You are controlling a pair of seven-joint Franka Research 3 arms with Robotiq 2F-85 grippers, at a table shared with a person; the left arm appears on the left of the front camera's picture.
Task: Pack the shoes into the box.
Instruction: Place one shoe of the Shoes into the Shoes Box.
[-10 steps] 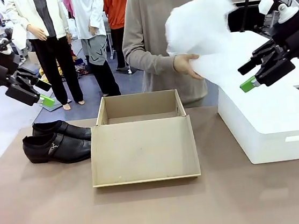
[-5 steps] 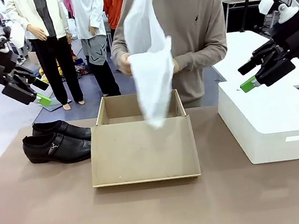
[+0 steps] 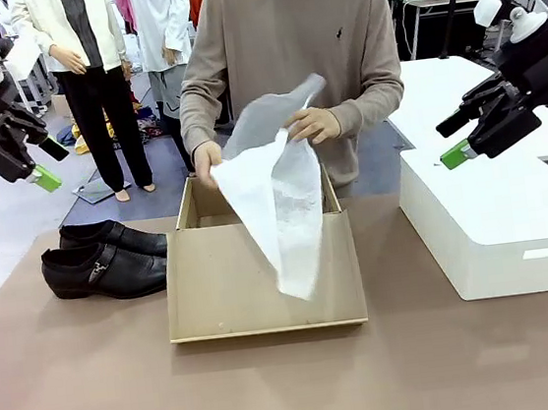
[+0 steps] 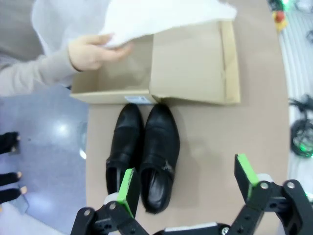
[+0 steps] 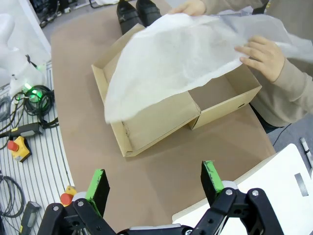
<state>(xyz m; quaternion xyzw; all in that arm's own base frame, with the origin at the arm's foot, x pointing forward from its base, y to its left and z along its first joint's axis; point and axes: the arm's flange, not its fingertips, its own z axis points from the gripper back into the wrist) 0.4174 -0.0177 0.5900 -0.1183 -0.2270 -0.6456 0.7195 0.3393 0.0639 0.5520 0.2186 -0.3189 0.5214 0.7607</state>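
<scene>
I found no legible text anywhere; the white sticker (image 4: 139, 99) on the box (image 4: 195, 63), at twelve o'clock from the shoes (image 4: 144, 152), was too small.

Illumination: bright, even, from overhead. Shadows beside the box (image 3: 213, 281) on the worktop (image 3: 96, 383) are soft. Wrist views bend straight edges near the borders. The floor (image 4: 54, 147) carries a glare patch.

Black shoes (image 3: 107, 259) lie beside the open box (image 3: 262, 276).

Glossy leather shoes (image 3: 104, 259), matt cardboard box (image 3: 262, 276), thin tissue paper (image 3: 279, 204).
</scene>
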